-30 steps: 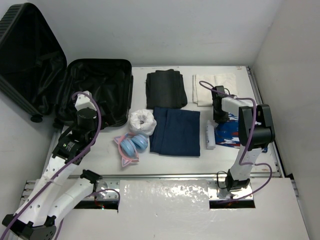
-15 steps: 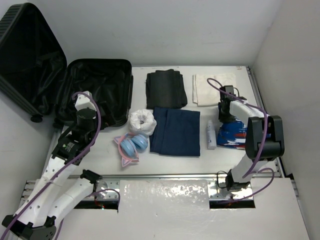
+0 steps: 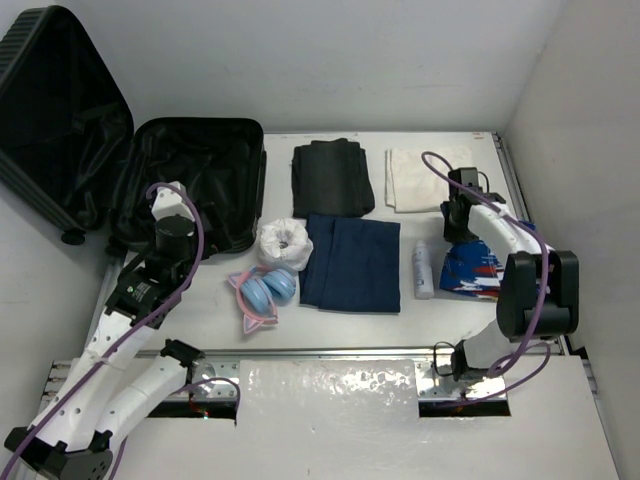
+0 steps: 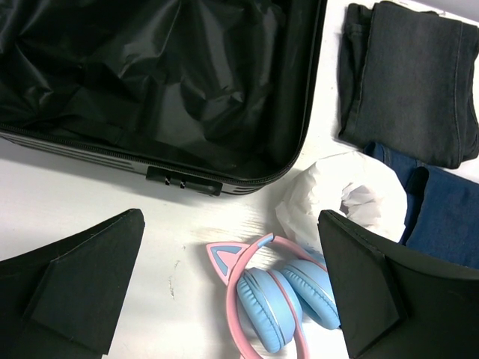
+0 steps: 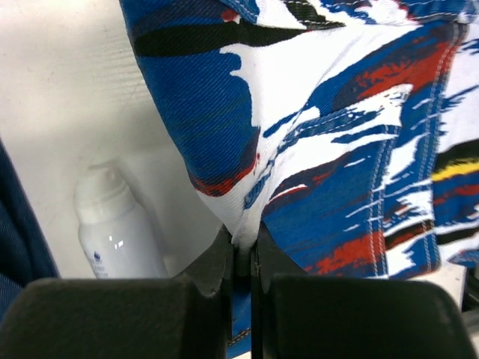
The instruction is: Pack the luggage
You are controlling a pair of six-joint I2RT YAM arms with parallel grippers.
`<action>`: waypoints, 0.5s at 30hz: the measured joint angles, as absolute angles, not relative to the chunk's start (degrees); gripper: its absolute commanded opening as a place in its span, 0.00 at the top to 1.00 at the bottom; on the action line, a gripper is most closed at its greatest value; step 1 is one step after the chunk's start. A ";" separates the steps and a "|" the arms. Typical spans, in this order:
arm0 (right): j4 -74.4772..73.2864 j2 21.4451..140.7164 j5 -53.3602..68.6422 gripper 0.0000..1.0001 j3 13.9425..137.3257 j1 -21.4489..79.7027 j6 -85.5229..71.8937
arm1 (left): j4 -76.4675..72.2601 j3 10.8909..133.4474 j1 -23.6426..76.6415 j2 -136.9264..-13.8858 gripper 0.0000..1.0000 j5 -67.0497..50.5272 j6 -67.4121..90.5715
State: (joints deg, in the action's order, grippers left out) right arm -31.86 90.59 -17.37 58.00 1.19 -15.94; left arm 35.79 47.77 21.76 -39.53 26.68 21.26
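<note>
**Top and wrist views, grasp stage.** Within the preceding second the right gripper (image 3: 461, 232) rose from the worktop (image 3: 340, 325) and its jaws came together. They were now pinching a raised fold of the patterned cloth (image 5: 337, 112), blue, white and red. The cloth had bunched upward from a flatter lie, while the white bottle (image 3: 424, 270) just beside it had not shifted. The grasp therefore appeared complete, with the lift begun and the carry still to do.

The left gripper (image 4: 230, 217) hung unchanged, jaws spread wide and empty. It was above the headphones (image 4: 273, 295) and near the front rim of the luggage (image 3: 200, 165). The luggage lay open at the far-left corner, its lid propped against the wall and its lining bare.

**Room for movement.** The cloth sat close to the right side wall (image 3: 585, 150), which left little margin on that side. The route leftward crossed the navy garment (image 3: 352, 262), the black garment (image 3: 332, 177) and the white roll (image 3: 284, 243), so a high carry seemed advisable. The left arm stood beside the open shell and might crowd the drop.
</note>
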 measured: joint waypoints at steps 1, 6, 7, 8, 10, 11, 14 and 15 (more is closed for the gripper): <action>-32.29 89.86 -17.32 1.00 58.08 1.06 -15.68 | 35.79 47.77 21.76 -39.64 0.00 26.68 21.26; -33.89 89.30 -16.45 1.00 58.98 0.75 -14.68 | 35.79 47.77 21.76 -39.72 0.00 26.65 21.26; -34.22 89.30 -16.10 1.00 59.07 0.73 -14.52 | 35.79 47.77 21.76 -39.72 0.00 26.65 21.26; -34.39 89.30 -15.51 1.00 59.09 0.71 -14.37 | 35.79 47.77 21.76 -39.72 0.00 26.65 21.26; -34.85 89.30 -14.24 1.00 59.09 0.71 -14.22 | 35.79 47.77 21.76 -39.72 0.00 26.65 21.26; -34.96 89.30 -13.85 1.00 59.09 0.71 -14.13 | 35.79 47.77 21.76 -39.72 0.00 26.65 21.26; -35.83 89.19 -12.73 1.00 59.59 0.71 -14.00 | 35.79 47.77 21.76 -39.77 0.00 26.48 21.26; -36.23 88.99 -12.43 1.00 59.88 0.71 -13.91 | 35.79 47.77 21.76 -39.81 0.00 26.48 21.23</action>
State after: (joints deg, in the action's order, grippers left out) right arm -36.23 88.99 -12.43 59.88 0.71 -13.91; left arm 35.79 47.77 21.76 -39.81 26.48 21.23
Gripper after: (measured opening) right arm 0.031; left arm 0.999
